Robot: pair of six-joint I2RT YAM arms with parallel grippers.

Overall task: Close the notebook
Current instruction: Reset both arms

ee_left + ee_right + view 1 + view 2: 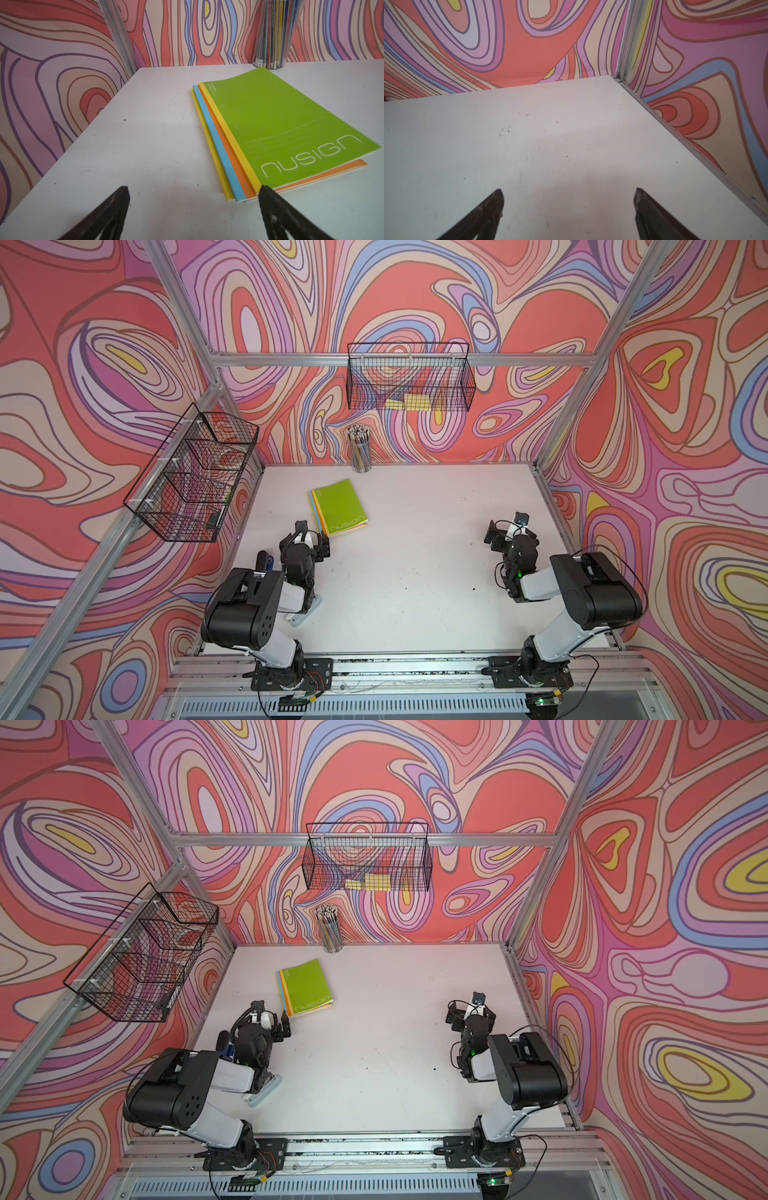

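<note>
Notebook [338, 508] lies shut at eleven o'clock on the table [415, 572], its far corner curling up. I'd have the spread left claw [194, 189] press it flat. Right claw [569, 190] spread, idle.

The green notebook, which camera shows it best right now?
The left wrist view: the notebook fills much of the frame, close enough to read the cover lettering and see the green cover lying down over coloured layers. In both top views the notebook is whole but small. The right wrist view does not show it.
</note>
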